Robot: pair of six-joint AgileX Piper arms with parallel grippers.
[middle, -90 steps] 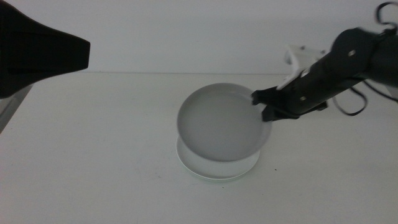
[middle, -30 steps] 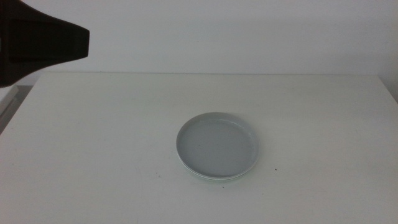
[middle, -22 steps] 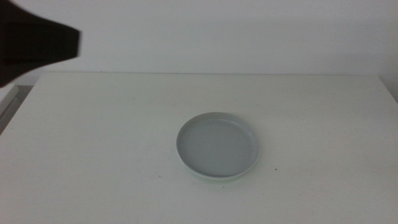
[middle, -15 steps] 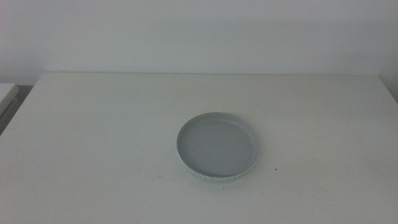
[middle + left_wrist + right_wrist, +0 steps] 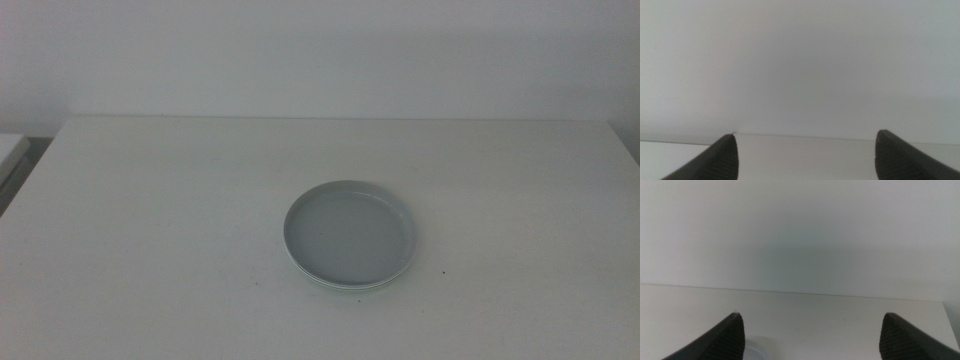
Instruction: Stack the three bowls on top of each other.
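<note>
The bowls stand stacked near the middle of the white table point(image 5: 150, 200). The grey bowl point(image 5: 350, 232) lies on top. Under its near rim a thin pale edge of a lower bowl point(image 5: 345, 287) peeks out; its colour is hard to tell. Neither arm shows in the middle view. My left gripper point(image 5: 805, 150) is open, its two dark jaws wide apart, facing the wall over the table's far edge. My right gripper point(image 5: 810, 332) is open too, with a sliver of a pale bowl rim point(image 5: 754, 352) low between its jaws.
A plain white wall point(image 5: 320, 50) rises behind the table. The table's left edge point(image 5: 35, 165) borders a dark gap with a pale surface point(image 5: 8, 150) beyond it. A tiny dark speck point(image 5: 444, 271) lies right of the stack.
The right gripper, which held the grey bowl over the stack, has let it go and left the view. The dark left arm at the top left has withdrawn out of view.
</note>
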